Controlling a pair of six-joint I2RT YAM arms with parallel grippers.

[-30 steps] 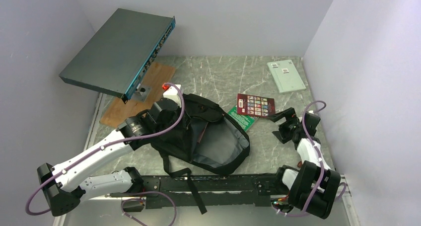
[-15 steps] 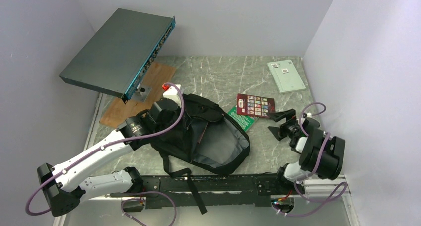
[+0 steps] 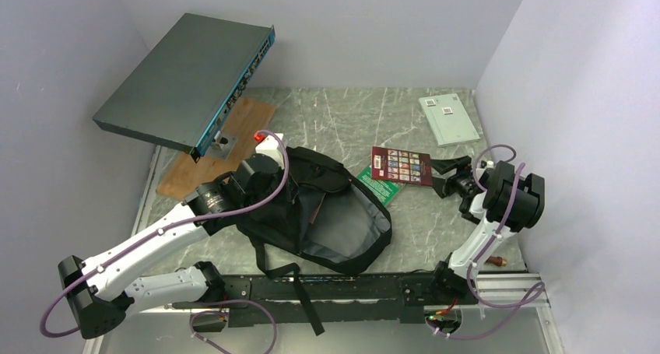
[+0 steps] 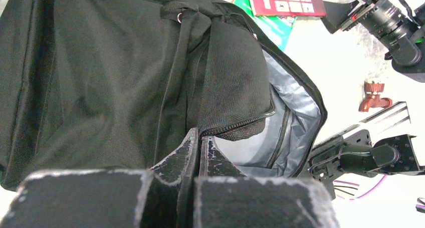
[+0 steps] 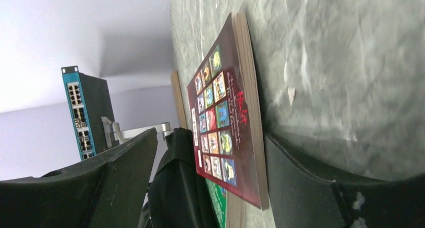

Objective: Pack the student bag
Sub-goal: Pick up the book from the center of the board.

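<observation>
Black backpack (image 3: 327, 214), lying open mid-counter (image 3: 350, 120) (grey lining showing), left claw (image 4: 199, 138) pinched closed on its zipper rim, right claw (image 5: 210, 135) spread wide, straddling red book (image 3: 401, 166), not gripping.

left tool (image 4: 199, 138): pinched closed, arm outstretched | right tool (image 3: 442, 175): jaws apart, elbow raised

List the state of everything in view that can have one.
student bag: unzipped, mouth open, grey lining showing
left hand: shut on the bag's zipper edge
right hand: open, fingers either side of the red book
red book: closed, flat, overlapping the green book
green book: closed, partly under the red book
pale booklet: closed, lying flat
network switch: propped at a tilt
</observation>
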